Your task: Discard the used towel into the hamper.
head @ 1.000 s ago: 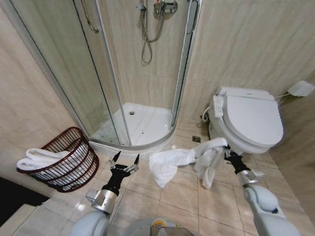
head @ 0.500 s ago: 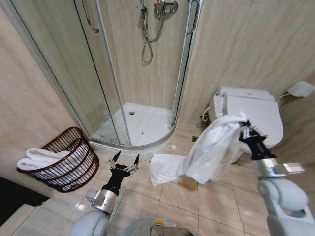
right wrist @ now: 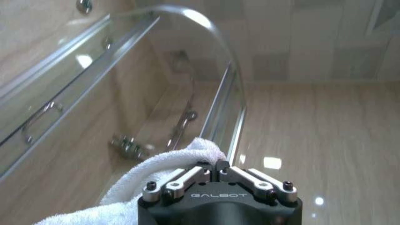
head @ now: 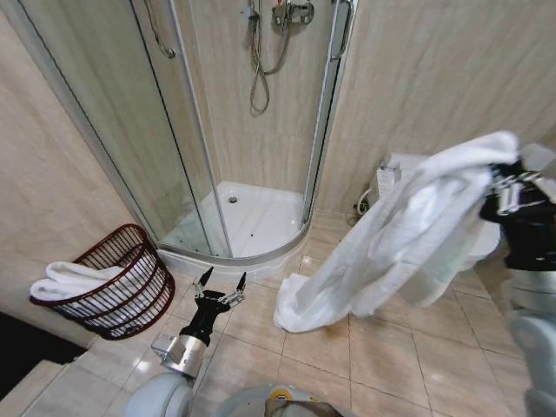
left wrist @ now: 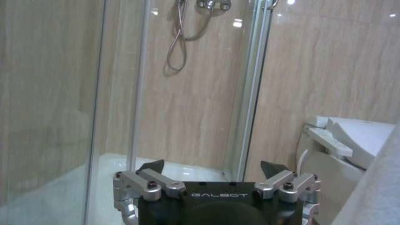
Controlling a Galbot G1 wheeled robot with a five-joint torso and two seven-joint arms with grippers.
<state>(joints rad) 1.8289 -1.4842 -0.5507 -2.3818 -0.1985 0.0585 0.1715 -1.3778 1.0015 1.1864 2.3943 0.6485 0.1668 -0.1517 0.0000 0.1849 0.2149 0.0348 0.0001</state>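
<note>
A beige-tiled bathroom with a curved glass shower enclosure [head: 234, 148] at the back and a tan tile floor [head: 347, 347] frames the scene. The white towel [head: 408, 234] hangs, its upper end pinched in the right gripper [head: 504, 187], whose fingers are closed tight on the cloth; the wrist view shows the terry fold [right wrist: 187, 157] bunched just at the clamped tips. From that gripper the towel drapes down and toward the robot's left, its lower corner resting on the floor. Behind the towel, partly hidden, stands the white toilet [head: 395, 174]. Well apart from the right gripper, far to the left by the wall, sits the hamper [head: 122, 291], dark red-brown, with another white towel [head: 65, 280] lying over its rim. The left gripper [head: 221, 282] hovers low between hamper and hanging towel, its fingers [left wrist: 150, 165] spread wide and holding nothing.
</note>
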